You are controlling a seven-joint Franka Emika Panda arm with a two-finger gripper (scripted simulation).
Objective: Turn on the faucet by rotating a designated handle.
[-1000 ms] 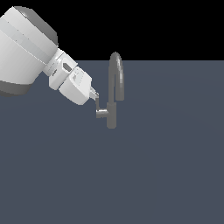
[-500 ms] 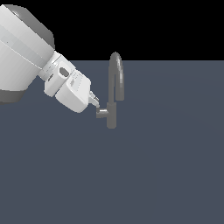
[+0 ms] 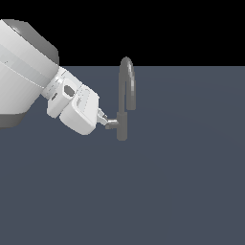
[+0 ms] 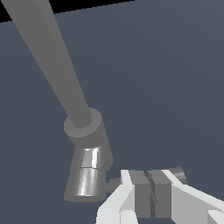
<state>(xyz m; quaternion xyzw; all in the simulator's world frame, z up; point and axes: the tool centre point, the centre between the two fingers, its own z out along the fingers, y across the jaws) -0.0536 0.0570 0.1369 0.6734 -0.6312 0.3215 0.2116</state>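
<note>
The grey faucet (image 3: 123, 125) stands upright with its arched spout (image 3: 127, 72) above it. Its handle (image 3: 111, 124) sticks out from the post towards the exterior view's left. My gripper (image 3: 102, 117) sits right at the handle's outer end, fingers together and touching it from above. In the wrist view the post (image 4: 87, 175) and the long spout (image 4: 52, 57) take up the left of the picture. The shut gripper (image 4: 151, 194) lies against the short stub (image 4: 112, 183). A grey bit of the lever blade (image 4: 177, 173) shows behind the fingers (image 4: 138, 192).
The faucet stands on a flat dark blue-grey surface (image 3: 182, 191). The bulky white arm (image 3: 28, 72) fills the exterior view's upper left.
The gripper tip has dropped slightly and drawn a little to the exterior view's left, staying against the handle's end. The handle stub has shifted only slightly.
</note>
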